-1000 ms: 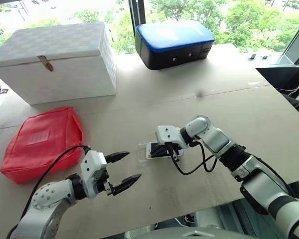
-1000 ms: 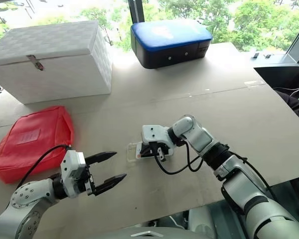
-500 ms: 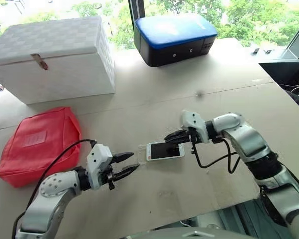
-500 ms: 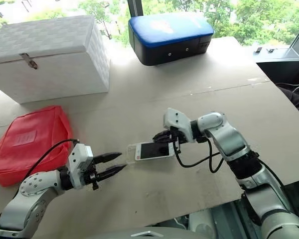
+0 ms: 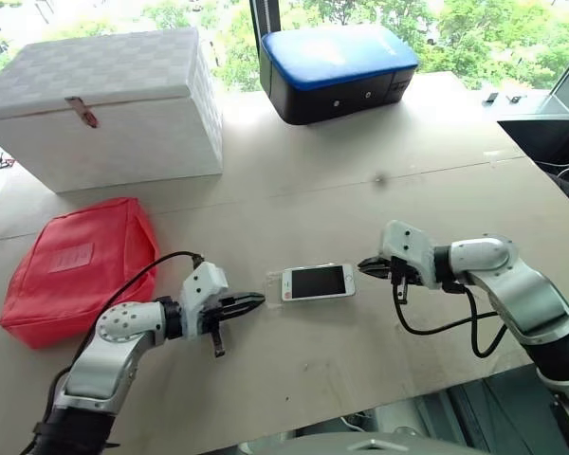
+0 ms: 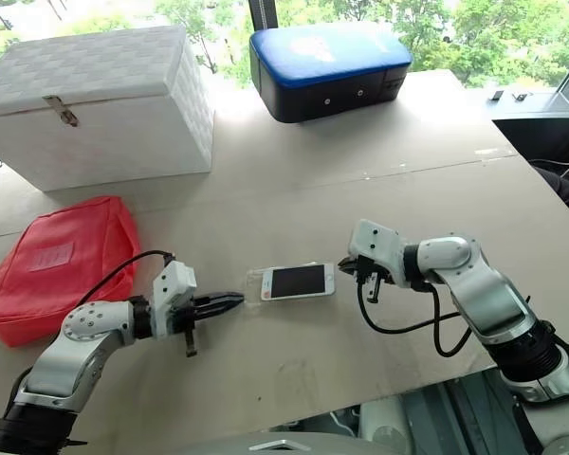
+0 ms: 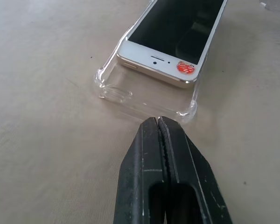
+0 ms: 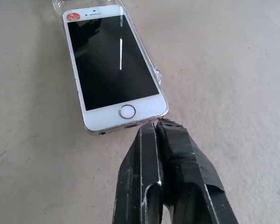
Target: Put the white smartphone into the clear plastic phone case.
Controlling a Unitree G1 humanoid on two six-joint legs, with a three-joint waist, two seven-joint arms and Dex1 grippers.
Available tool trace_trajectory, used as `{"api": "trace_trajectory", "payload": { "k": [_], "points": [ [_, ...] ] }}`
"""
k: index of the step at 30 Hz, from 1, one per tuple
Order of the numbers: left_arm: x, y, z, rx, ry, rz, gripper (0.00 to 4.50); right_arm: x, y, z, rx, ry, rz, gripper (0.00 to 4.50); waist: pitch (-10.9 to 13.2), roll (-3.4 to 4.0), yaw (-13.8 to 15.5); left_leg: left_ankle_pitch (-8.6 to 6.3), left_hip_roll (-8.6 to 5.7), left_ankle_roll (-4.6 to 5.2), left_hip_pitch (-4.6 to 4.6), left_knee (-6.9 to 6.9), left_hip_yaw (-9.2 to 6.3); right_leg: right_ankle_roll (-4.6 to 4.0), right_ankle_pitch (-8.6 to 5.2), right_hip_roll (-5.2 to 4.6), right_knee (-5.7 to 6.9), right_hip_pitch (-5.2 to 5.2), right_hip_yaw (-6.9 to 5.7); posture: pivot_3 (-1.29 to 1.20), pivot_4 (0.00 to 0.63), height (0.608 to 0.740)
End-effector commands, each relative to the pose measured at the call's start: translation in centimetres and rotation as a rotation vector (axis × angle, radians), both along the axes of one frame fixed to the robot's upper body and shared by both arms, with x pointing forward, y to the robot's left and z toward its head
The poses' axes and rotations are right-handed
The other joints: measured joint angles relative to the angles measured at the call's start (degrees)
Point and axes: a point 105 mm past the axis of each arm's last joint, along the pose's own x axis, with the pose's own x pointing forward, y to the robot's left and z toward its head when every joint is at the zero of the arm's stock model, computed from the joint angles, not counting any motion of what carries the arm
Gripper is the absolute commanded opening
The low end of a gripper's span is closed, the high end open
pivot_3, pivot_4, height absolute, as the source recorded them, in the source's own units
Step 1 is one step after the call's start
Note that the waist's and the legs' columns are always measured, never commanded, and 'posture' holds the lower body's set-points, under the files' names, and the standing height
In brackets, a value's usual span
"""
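Table [image 5: 436, 142]: it is carrying everything; the phone, the landmark here, is lying near its front middle.
White box [image 5: 104, 104]: sitting far behind the phone, toward the left.
Blue-topped case [image 5: 337, 71]: standing far behind the phone.
Red pouch [image 5: 76, 265]: resting well left of the phone, out of either arm's way.
White smartphone [image 5: 318, 282]: lying screen up, its long axis running left to right between the two grippers, home button toward the right arm.
Clear plastic phone case [image 7: 130, 93]: lying under the phone; its left end is jutting out bare, so the phone is sitting only partly in.
Left gripper [image 7: 159, 122]: fingers pressed together, holding nothing, pointing at the case's exposed end, just beside it.
Right gripper [image 8: 156, 125]: fingers pressed together, empty, tip at the home-button end.
Coming move: probably pushing along the long axis; both arms are equally near, nothing is standing between.
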Motion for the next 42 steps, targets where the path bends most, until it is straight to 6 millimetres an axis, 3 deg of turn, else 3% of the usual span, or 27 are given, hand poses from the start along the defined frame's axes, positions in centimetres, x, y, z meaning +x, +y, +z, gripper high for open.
{"api": "trace_trajectory", "payload": {
  "k": [1, 14, 21, 30, 35, 39, 42],
  "points": [
    [0.0, 0.3, -0.2, 0.018, 0.006, -0.005, 0.03, 0.0, 0.5, -0.1, -0.052, -0.033, 0.029, 0.00, 0.0, 0.00, -0.2, 0.00, 0.00, 0.00, 0.00, 0.00, 0.01, 0.03, 0.01, 0.00, -0.01, 0.00, 0.01, 0.00, 0.150, 0.740],
    [-0.1, 0.1, 0.1, 0.019, -0.009, 0.006, 0.03, 0.2, 0.7, -0.4, -0.094, -0.042, 0.061, 0.00, 0.0, -0.01, -0.2, 0.01, 0.00, -0.02, 0.00, 0.00, 0.00, 0.09, 0.05, 0.01, 0.00, 0.00, 0.00, 0.00, 0.150, 0.740],
    [-0.1, -0.6, 0.1, 0.011, -0.013, -0.002, 0.03, 0.4, 2.8, -0.2, -0.072, -0.059, 0.122, 0.00, 0.0, -0.02, -0.2, 0.01, 0.00, -0.02, 0.00, 0.03, -0.01, 0.11, 0.07, 0.01, 0.02, 0.01, -0.01, 0.00, 0.150, 0.740],
    [0.0, -0.7, 0.2, 0.007, -0.017, 0.001, 0.03, 1.6, 5.6, -1.3, -0.085, -0.081, 0.185, 0.00, 0.0, -0.02, -0.3, 0.13, -0.01, -0.21, 0.02, 0.06, 0.00, 0.13, 0.09, 0.03, 0.05, 0.04, 0.00, 0.00, 0.150, 0.740],
    [-0.2, -0.7, 0.1, 0.006, -0.018, 0.009, 0.03, 2.1, 4.4, -1.3, -0.098, -0.089, 0.159, 0.00, 0.0, -0.04, -0.3, 0.05, 0.00, -0.07, 0.15, 0.08, -0.01, 0.12, 0.08, 0.04, 0.11, 0.11, 0.00, 0.00, 0.150, 0.740],
    [-0.5, -0.2, 0.6, -0.030, -0.016, 0.042, 0.03, 2.7, 1.5, 0.1, -0.079, -0.081, 0.091, 0.00, 0.0, -0.03, -0.2, 0.05, 0.00, -0.07, 0.13, 0.08, -0.03, 0.12, 0.08, 0.02, 0.11, 0.11, -0.01, 0.00, 0.150, 0.740],
    [-0.8, 0.3, 0.9, -0.039, -0.013, 0.053, 0.03, 2.1, 1.4, 2.0, 0.028, -0.046, 0.104, 0.00, 0.0, -0.03, -0.3, 0.18, -0.01, -0.29, 0.05, 0.08, 0.02, 0.13, 0.09, 0.01, 0.02, 0.09, 0.03, 0.00, 0.150, 0.740]
  ]
}}
